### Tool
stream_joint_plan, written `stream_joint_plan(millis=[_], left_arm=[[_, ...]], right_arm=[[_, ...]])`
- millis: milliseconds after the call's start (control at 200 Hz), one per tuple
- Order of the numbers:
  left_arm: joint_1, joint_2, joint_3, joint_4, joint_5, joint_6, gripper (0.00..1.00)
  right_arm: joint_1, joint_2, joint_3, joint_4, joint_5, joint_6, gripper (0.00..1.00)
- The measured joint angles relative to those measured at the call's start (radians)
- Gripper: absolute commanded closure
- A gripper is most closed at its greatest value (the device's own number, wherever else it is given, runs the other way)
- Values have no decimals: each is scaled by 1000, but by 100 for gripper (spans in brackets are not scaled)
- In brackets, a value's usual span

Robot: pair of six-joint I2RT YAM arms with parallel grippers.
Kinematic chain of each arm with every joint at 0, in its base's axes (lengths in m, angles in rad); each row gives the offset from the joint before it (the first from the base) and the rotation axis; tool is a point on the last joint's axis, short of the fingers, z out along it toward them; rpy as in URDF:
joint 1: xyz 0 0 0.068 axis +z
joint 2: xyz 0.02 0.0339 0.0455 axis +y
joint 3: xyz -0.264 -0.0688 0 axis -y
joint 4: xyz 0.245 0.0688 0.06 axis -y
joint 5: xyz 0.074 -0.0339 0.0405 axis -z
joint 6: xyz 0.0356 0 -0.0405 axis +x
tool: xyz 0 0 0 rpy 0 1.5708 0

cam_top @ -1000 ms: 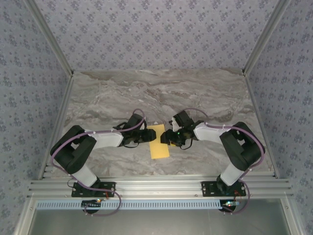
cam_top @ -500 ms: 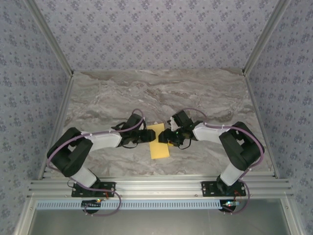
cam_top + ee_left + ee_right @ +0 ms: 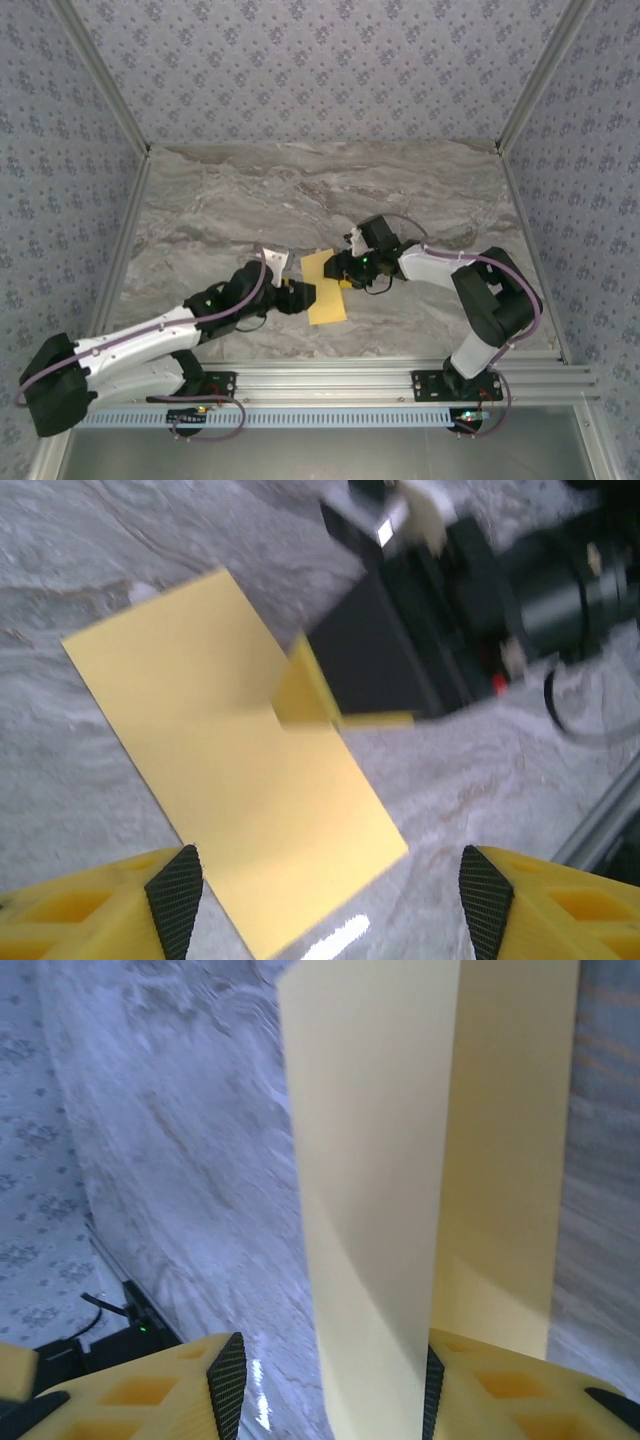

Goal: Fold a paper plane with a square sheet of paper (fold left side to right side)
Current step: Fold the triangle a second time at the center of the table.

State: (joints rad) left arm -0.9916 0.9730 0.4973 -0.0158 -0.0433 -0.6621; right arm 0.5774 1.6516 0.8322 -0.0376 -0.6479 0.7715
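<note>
The square sheet of paper (image 3: 325, 298) lies on the marble as a mustard-yellow rectangle, folded in half, between my two grippers. My left gripper (image 3: 303, 294) hovers at its left edge and is open; in the left wrist view the paper (image 3: 230, 770) lies ahead of the open left gripper (image 3: 330, 910), with nothing between the pads. My right gripper (image 3: 342, 272) sits over the paper's upper right part, with one of its yellow fingers (image 3: 305, 685) resting on the sheet. In the right wrist view the paper (image 3: 380, 1160) runs up between the spread jaws of the right gripper (image 3: 330, 1390), close to the right pad.
The marble table (image 3: 300, 190) stretches behind the paper. Patterned walls close it in on three sides. An aluminium rail (image 3: 320, 380) with both arm bases runs along the near edge. The left arm (image 3: 150, 340) lies low across the front left.
The left arm has stretched out low, and its gripper has opened wider and risen at the paper's left edge. The right gripper has stayed over the paper.
</note>
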Motion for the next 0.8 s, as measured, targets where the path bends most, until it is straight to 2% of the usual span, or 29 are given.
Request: stream_joint_plan(millis=[175, 325, 555, 799], left_arm=[[-163, 29, -25, -56, -124, -5, 27], [-248, 188, 35, -99, -208, -8, 24], [-327, 451, 279, -152, -323, -7, 19], [-366, 632, 457, -281, -429, -9, 16]], right_arm=[[-10, 13, 62, 1, -25, 0, 50], [-10, 36, 74, -1, -34, 5, 50], [-10, 39, 74, -15, -36, 7, 50], [-10, 39, 74, -23, -41, 7, 50]])
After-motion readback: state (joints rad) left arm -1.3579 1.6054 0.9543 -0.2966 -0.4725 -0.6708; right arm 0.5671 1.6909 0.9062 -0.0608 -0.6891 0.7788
